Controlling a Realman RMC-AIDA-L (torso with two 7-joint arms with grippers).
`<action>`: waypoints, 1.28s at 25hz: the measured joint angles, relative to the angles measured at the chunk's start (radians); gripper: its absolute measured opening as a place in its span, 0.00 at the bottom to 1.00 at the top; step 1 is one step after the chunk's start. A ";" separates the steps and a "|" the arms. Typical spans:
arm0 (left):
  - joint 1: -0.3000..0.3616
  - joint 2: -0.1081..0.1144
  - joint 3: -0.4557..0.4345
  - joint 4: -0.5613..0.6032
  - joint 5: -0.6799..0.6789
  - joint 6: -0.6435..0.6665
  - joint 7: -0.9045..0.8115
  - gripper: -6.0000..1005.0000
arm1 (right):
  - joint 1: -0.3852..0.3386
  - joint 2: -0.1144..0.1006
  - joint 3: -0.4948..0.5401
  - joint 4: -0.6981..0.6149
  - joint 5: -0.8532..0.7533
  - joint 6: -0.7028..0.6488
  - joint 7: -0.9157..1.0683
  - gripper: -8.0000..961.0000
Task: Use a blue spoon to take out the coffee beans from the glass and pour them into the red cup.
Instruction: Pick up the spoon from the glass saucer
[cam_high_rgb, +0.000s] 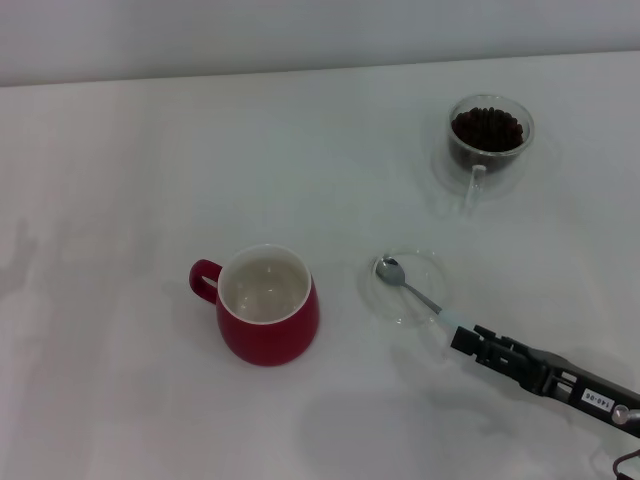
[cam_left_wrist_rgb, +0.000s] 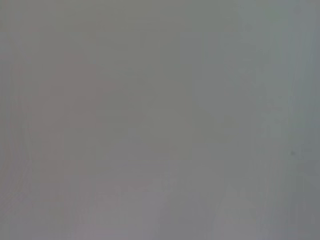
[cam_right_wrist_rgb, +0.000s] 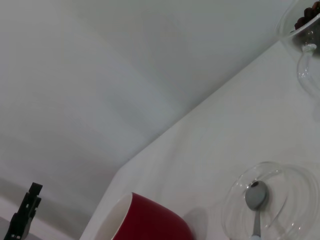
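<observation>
The blue spoon (cam_high_rgb: 412, 290) lies with its metal bowl in a flat clear saucer (cam_high_rgb: 425, 268), its pale handle pointing at my right gripper (cam_high_rgb: 462, 336). The gripper is low over the table at the handle's end and looks shut on it. In the right wrist view the spoon (cam_right_wrist_rgb: 256, 196) lies in the saucer (cam_right_wrist_rgb: 295, 200). The glass (cam_high_rgb: 488, 140), holding the coffee beans (cam_high_rgb: 487, 127), stands at the far right. The red cup (cam_high_rgb: 266, 308) stands at centre left, its white inside bare and its handle to the left. My left gripper is out of view.
The white table (cam_high_rgb: 150, 180) spreads to the left and behind the cup. The left wrist view shows only a blank grey surface. A small black part (cam_right_wrist_rgb: 25, 215) shows far off past the table edge in the right wrist view.
</observation>
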 joint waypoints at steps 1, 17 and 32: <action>0.000 0.000 0.000 0.000 0.000 0.000 0.000 0.89 | 0.001 0.000 0.000 0.000 0.000 0.001 0.001 0.82; -0.001 0.000 0.000 0.000 -0.016 0.000 0.002 0.89 | 0.009 0.000 -0.004 0.000 0.001 0.013 0.025 0.65; 0.001 0.000 0.000 0.000 -0.016 0.000 0.001 0.89 | 0.016 -0.002 -0.014 0.000 0.000 0.024 0.036 0.60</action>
